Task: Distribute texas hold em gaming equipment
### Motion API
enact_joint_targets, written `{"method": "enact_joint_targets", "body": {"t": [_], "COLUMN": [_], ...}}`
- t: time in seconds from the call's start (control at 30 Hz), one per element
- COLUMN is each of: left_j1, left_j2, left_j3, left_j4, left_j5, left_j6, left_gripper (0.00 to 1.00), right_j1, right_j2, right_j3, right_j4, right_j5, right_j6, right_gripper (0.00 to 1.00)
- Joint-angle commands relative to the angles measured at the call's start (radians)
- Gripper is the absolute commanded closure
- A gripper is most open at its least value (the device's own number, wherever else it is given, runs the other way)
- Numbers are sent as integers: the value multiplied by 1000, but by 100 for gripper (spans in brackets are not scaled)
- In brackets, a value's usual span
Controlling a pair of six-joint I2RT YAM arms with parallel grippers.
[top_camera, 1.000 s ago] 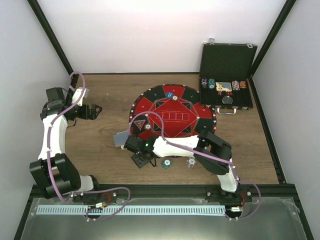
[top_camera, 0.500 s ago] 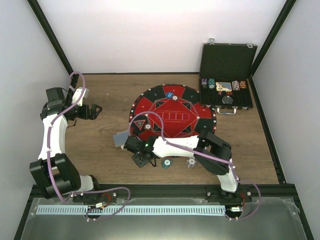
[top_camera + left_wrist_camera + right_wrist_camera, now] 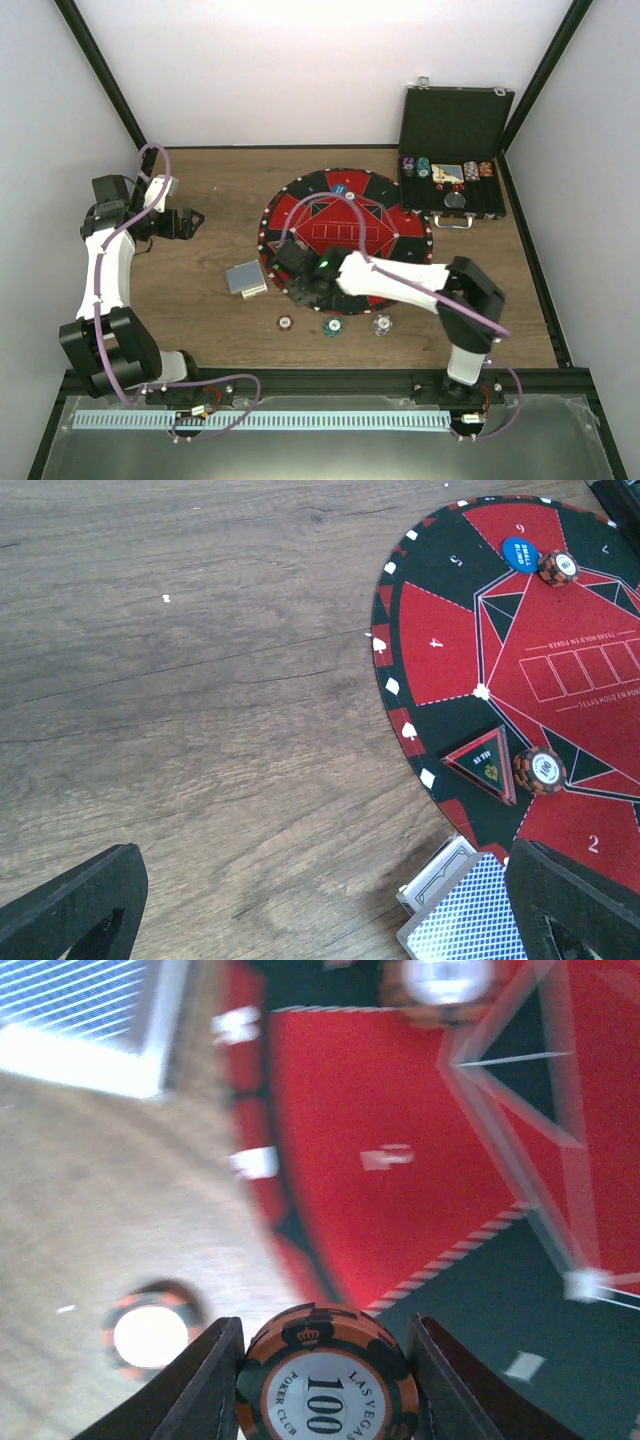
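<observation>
My right gripper (image 3: 297,272) hangs over the near-left edge of the round mat (image 3: 390,262). In the right wrist view it (image 3: 325,1360) is shut on an orange-and-black "100" poker chip (image 3: 325,1380). Three loose chips (image 3: 285,322) (image 3: 332,326) (image 3: 381,325) lie on the table in front of the mat. The blue-backed card deck (image 3: 245,278) lies left of the mat. My left gripper (image 3: 186,222) is open and empty, far left. Its view shows the blue button (image 3: 520,553), two chips on the mat (image 3: 557,566) (image 3: 540,769), the black triangular marker (image 3: 483,763) and the deck (image 3: 470,915).
The open black case (image 3: 452,190) with chip rows stands at the back right. The leftmost loose chip (image 3: 150,1330) lies on the wood below the right gripper. Bare wood lies between the left gripper (image 3: 320,915) and the mat (image 3: 440,650).
My right gripper has risen from the table by the leftmost loose chip and moved back over the mat's near-left edge, holding a chip. The left arm has not moved.
</observation>
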Motion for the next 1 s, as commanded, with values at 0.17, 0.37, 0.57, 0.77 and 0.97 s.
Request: {"method": "enact_joint_targets", "body": {"t": [0.17,0.37,0.57,0.77,0.97], "left_j1": [6,6,6,6,7], "left_j2": [-25,-23,-25,-26,-26], "left_j3": [21,17,20,21,21], "left_j4": [-7,-6,-7,-10,-16], "left_j5": [16,15,11,10,10], "left_j6": [5,7,10,14,21], "left_gripper": [0,0,0,0,0], "right_j1": [-319,-405,-417,-417,-417], "right_j2": [-215,-215,-171,-127,-107], "right_j3": [-266,-344,-350,-337,-357], "right_j4": [57,123,162,181,176], "right_j5": [53,40,20,14,31], "right_j6": [-44,-62,-67,-71,-65], "right_gripper": [76,76,76,76,76]}}
